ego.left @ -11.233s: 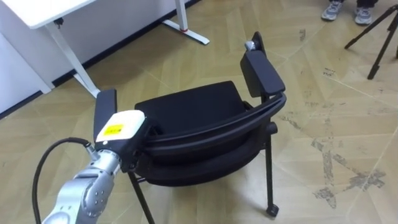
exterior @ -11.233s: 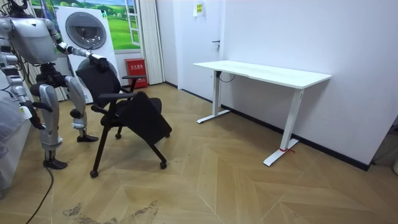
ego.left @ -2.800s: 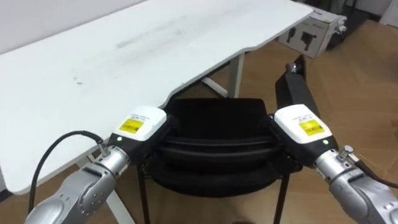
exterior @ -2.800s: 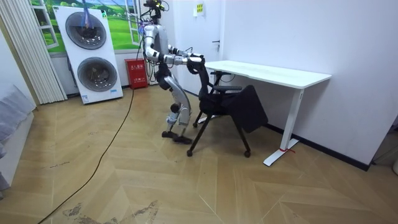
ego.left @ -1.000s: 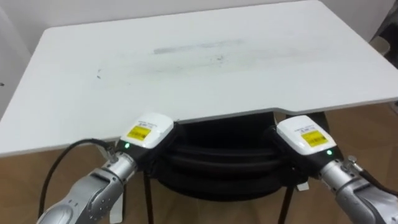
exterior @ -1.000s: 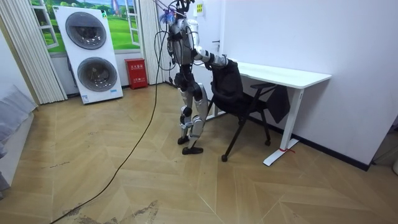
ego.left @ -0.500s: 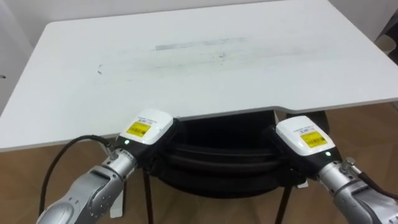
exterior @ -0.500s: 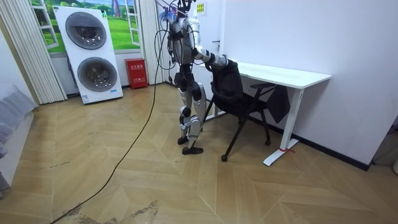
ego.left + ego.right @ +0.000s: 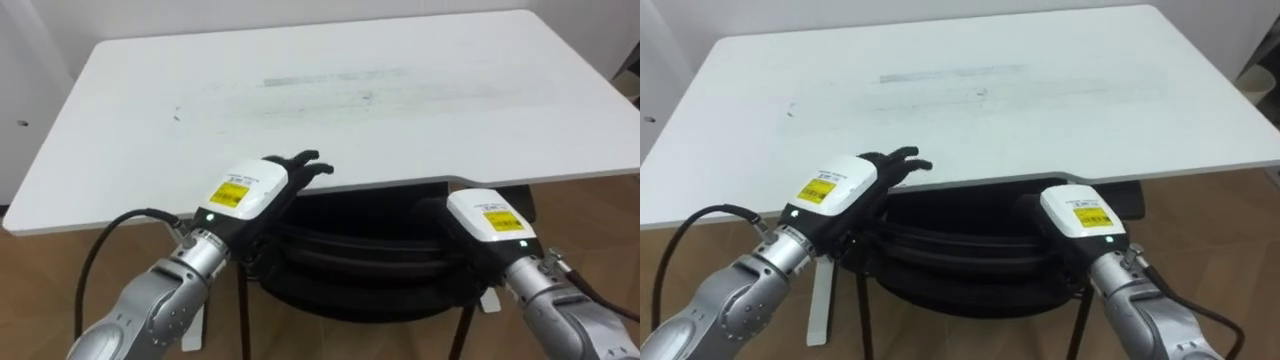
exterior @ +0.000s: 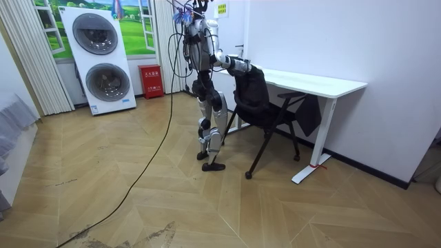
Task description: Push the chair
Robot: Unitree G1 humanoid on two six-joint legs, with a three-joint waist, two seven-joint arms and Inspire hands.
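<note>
A black chair (image 9: 362,252) stands tucked under the white desk (image 9: 350,100), its seat hidden beneath the top and its curved back rim just below the desk's near edge. My left hand (image 9: 245,195) is raised off the left end of the back rim, its dark fingers (image 9: 300,166) stretched straight toward the desk edge. On the right end of the rim rests my right hand (image 9: 488,222). In the room view I stand upright behind the chair (image 10: 256,103), both arms reaching forward to its back.
The desk (image 10: 310,81) stands against the white wall on two legs. Behind me are two stacked washing machines (image 10: 100,58), a red box (image 10: 149,81) on the floor and a curtain at the room view's left. Open parquet floor lies around me.
My left hand has lifted off the chair's back and its fingers have straightened out. The right hand and the chair have stayed where they were.
</note>
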